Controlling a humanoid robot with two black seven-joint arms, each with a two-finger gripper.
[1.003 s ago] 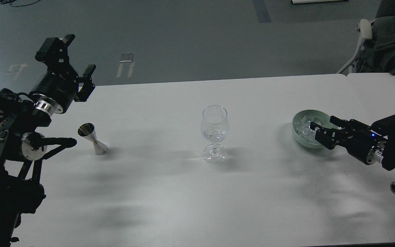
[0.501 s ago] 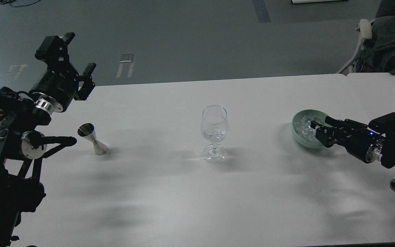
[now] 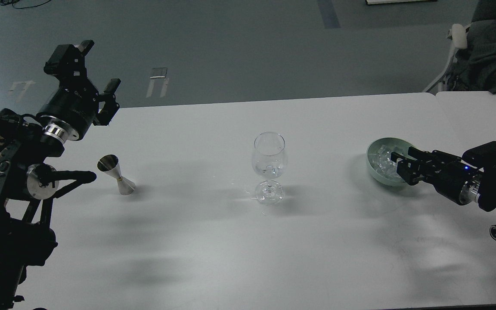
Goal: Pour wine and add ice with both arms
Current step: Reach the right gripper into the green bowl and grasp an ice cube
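A clear wine glass (image 3: 269, 157) stands upright mid-table with a shallow pool of clear wine (image 3: 269, 172) in its bowl. A pale green bowl (image 3: 373, 170) at the right holds several clear ice cubes (image 3: 382, 158). My right gripper (image 3: 403, 163) sits at the bowl's right rim, its fingers apart over the ice; I cannot see a cube between them. My left gripper (image 3: 100, 65) is raised at the far left, open and empty, above and behind a silver jigger (image 3: 116, 174) that stands tilted on the table.
The white table (image 3: 248, 241) has its far edge behind the glass. A few small wet drops (image 3: 248, 192) lie left of the glass's foot. A chair and a seated person (image 3: 489, 47) are at the back right.
My right gripper barely moved at the bowl's right rim. My left arm barely shifted. The glass, jigger and bowl stayed in place.
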